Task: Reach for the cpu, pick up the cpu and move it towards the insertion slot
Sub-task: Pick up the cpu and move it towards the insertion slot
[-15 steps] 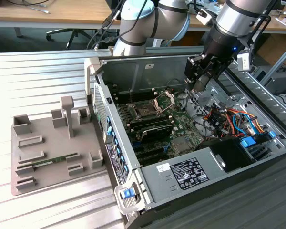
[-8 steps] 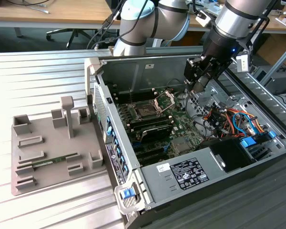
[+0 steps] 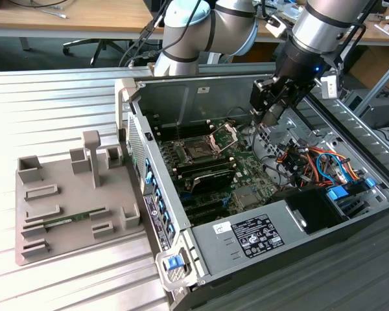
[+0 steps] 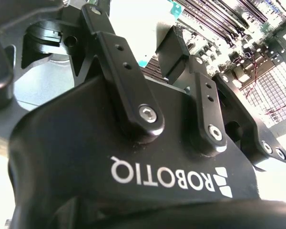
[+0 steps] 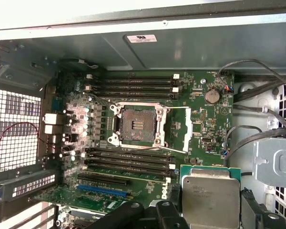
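In the first wrist view the cpu (image 5: 209, 193), a square chip with a silvery face and a thin green rim, hangs close to the camera. It sits between the dark fingers (image 5: 168, 212) of my gripper (image 5: 211, 213), which is shut on it. The insertion slot (image 5: 136, 125) is a dark square socket in a shiny frame, with its bracket (image 5: 181, 129) swung open beside it. In the exterior view my gripper (image 3: 270, 115) hovers inside the open case, above the board and toward that view's right of the insertion slot (image 3: 199, 152). The second wrist view shows the gripper's body and linkage bars (image 4: 124, 81) from behind.
Long black memory slots (image 5: 128, 160) flank the socket. Orange and blue cables (image 3: 311, 162) and a power supply (image 3: 259, 234) fill the case toward the exterior view's right. A grey fixture tray (image 3: 32, 246) holding a green memory stick (image 3: 71, 220) lies outside the case on the ribbed metal table.
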Controlling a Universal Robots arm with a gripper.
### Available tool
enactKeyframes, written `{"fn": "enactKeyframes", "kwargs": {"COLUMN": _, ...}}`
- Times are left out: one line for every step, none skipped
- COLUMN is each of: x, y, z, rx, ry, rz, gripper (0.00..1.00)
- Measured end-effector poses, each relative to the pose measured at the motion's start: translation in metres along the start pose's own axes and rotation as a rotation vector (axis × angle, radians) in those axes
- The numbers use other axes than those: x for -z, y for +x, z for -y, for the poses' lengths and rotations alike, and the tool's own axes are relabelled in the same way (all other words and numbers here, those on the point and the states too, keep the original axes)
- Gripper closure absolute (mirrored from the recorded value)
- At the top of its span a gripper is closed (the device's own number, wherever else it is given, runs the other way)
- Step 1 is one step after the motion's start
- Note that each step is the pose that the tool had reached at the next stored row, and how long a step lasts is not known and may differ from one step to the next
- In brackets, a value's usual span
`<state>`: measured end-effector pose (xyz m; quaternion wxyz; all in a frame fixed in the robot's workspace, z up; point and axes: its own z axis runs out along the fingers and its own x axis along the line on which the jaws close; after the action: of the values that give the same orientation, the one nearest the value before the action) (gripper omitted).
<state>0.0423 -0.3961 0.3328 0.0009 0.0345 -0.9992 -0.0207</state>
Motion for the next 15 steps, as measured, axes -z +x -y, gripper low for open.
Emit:
{"fn": "enactKeyframes", "kwargs": {"x": -0.0002, "y": 0.0, "z": 0.0, "rx": 0.0, "ry": 0.0, "rz": 0.0, "gripper": 0.45}}
{"fn": "enactKeyframes", "kwargs": {"x": -0.0005, "y": 0.0, "z": 0.0, "rx": 0.0, "ry": 0.0, "rz": 0.0, "gripper": 0.45}}
{"fn": "enactKeyframes", "kwargs": {"x": -0.001, "y": 0.0, "z": 0.0, "rx": 0.0, "ry": 0.0, "rz": 0.0, "gripper": 0.45}}
{"fn": "enactKeyframes", "kwargs": {"x": -0.0012, "y": 0.0, "z": 0.0, "rx": 0.0, "ry": 0.0, "rz": 0.0001, "gripper": 0.45}}
{"fn": "enactKeyframes", "kwargs": {"x": -0.0015, "y": 0.0, "z": 0.0001, "rx": 0.0, "ry": 0.0001, "rz": 0.0, "gripper": 0.45}}
{"fn": "enactKeyframes", "kwargs": {"x": -0.0019, "y": 0.0, "z": 0.0001, "rx": 0.0, "ry": 0.0001, "rz": 0.0, "gripper": 0.45}}
{"fn": "enactKeyframes", "kwargs": {"x": -0.0023, "y": 0.0, "z": 0.0001, "rx": 0.0, "ry": 0.0, "rz": 0.0, "gripper": 0.45}}
{"fn": "enactKeyframes", "kwargs": {"x": -0.0027, "y": 0.0, "z": 0.0001, "rx": 0.0, "ry": 0.0, "rz": 0.0, "gripper": 0.45}}
{"fn": "enactKeyframes", "kwargs": {"x": -0.0031, "y": 0.0, "z": 0.0001, "rx": 0.0, "ry": 0.0001, "rz": 0.0, "gripper": 0.45}}
{"fn": "enactKeyframes", "kwargs": {"x": -0.0034, "y": 0.0, "z": 0.0001, "rx": 0.0, "ry": 0.0, "rz": 0.0, "gripper": 0.45}}
{"fn": "enactKeyframes", "kwargs": {"x": -0.0036, "y": 0.0, "z": 0.0001, "rx": 0.0, "ry": 0.0, "rz": 0.0, "gripper": 0.45}}
{"fn": "enactKeyframes", "kwargs": {"x": -0.0038, "y": 0.0, "z": 0.0001, "rx": 0.0, "ry": 0.0, "rz": 0.0, "gripper": 0.45}}
{"fn": "enactKeyframes", "kwargs": {"x": -0.004, "y": 0.0, "z": 0.0002, "rx": 0.0, "ry": 0.0, "rz": 0.0, "gripper": 0.45}}
{"fn": "enactKeyframes", "kwargs": {"x": -0.0044, "y": 0.0, "z": 0.0002, "rx": 0.0, "ry": 0.0, "rz": 0.0, "gripper": 0.45}}
{"fn": "enactKeyframes", "kwargs": {"x": -0.0047, "y": 0.0, "z": 0.0002, "rx": 0.0, "ry": 0.0, "rz": 0.0, "gripper": 0.45}}
